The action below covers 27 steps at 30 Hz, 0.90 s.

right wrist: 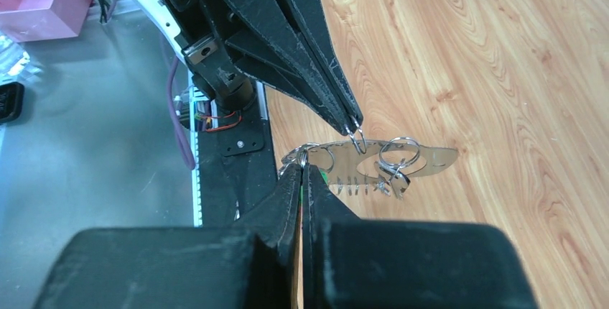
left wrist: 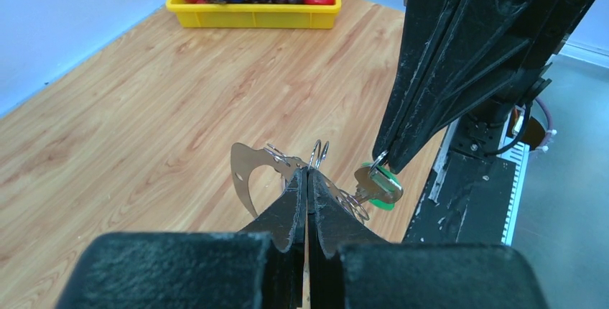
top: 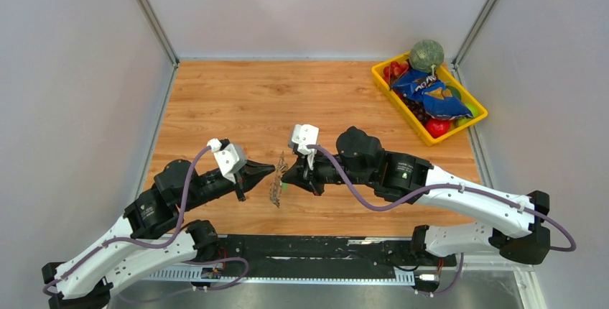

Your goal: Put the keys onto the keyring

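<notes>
The left claw (left wrist: 307, 175) is closed, its two fingertips pressed together on a small ring (left wrist: 318, 152) of the keyring (left wrist: 245, 172). The keyring is a flat silver loop with a toothed fringe along one side. It hangs from that pinch in the air above the counter (top: 237, 100), lying roughly level and reaching away from the arms' bases.

The right claw (right wrist: 301, 169) faces it, tip near tip, and is also closed. It grips the keys (left wrist: 375, 184) at their top, so the silver blades and the green tag (left wrist: 388, 198) dangle below its fingertips. The keys hang just beside the keyring's small rings. Whether they are threaded onto one cannot be told.

From above, both claws meet near the counter's front middle with the metal between them. A yellow tray (left wrist: 251, 16) of packets and fruit sits well apart in the far right corner.
</notes>
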{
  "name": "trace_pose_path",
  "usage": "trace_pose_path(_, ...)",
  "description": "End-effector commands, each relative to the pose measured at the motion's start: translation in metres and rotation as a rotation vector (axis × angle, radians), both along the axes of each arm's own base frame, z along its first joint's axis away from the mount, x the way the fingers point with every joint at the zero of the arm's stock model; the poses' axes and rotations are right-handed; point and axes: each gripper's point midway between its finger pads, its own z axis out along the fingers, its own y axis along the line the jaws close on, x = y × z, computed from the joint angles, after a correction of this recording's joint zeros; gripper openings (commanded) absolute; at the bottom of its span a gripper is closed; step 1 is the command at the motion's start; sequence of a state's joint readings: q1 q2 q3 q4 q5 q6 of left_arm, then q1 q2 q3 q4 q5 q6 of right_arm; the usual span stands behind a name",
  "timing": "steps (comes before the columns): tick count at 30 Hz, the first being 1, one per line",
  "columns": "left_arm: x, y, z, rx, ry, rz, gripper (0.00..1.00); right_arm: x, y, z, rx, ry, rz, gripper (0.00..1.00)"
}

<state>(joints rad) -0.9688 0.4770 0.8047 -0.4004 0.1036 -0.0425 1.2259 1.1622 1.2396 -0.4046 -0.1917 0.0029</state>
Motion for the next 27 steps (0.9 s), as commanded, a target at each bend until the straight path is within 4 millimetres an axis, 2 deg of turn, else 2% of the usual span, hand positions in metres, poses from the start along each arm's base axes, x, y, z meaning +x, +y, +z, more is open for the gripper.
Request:
trace_pose_path(1, 0.002, 0.0, 0.016, -0.04, -0.036, 0.008, 0.0, 0.01, 0.008, 0.03, 0.064, -0.083, -0.037, 0.0)
trace_pose_path(16, 0.002, 0.002, 0.012, -0.027, -0.035, 0.014, 0.0, 0.027, 0.015, 0.037, 0.062, -0.114, -0.138, 0.0)
trace_pose_path(27, 0.0, 0.005, 0.017, -0.046, -0.051, 0.014, 0.0, 0.033, 0.02, 0.03, 0.041, -0.109, -0.178, 0.0)
